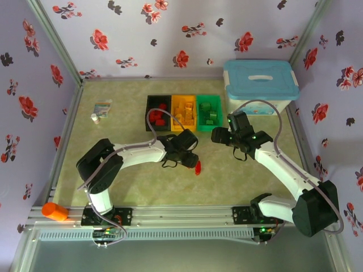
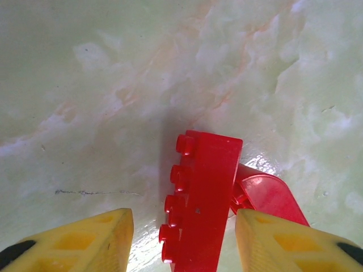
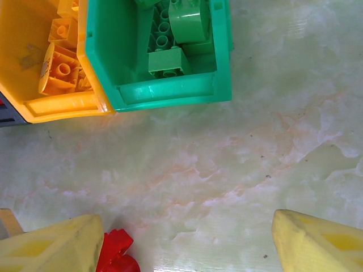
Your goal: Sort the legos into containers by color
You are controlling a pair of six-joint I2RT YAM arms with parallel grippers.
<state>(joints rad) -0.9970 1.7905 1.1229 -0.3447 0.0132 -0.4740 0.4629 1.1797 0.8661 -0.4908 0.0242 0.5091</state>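
A long red lego (image 2: 204, 192) stands on edge on the marbled table, between the yellow fingers of my left gripper (image 2: 182, 218). The jaws are open: there is a gap to the studs on the left, while the right finger is close beside the brick. A curved red lego (image 2: 266, 195) lies just to the right of it. From above, my left gripper (image 1: 191, 160) hangs over the red lego (image 1: 197, 168). My right gripper (image 3: 187, 218) is open over bare table, a red lego (image 3: 116, 252) by its left finger. The black (image 1: 150, 102), orange (image 1: 184, 98) and green (image 1: 218, 102) containers hold red, orange and green legos.
A white box with a light-blue lid (image 1: 261, 85) stands at the back right. A small bottle (image 1: 95, 118) and a packet (image 1: 102, 107) lie at the back left. An orange cylinder (image 1: 55, 211) rests on the front rail at the left.
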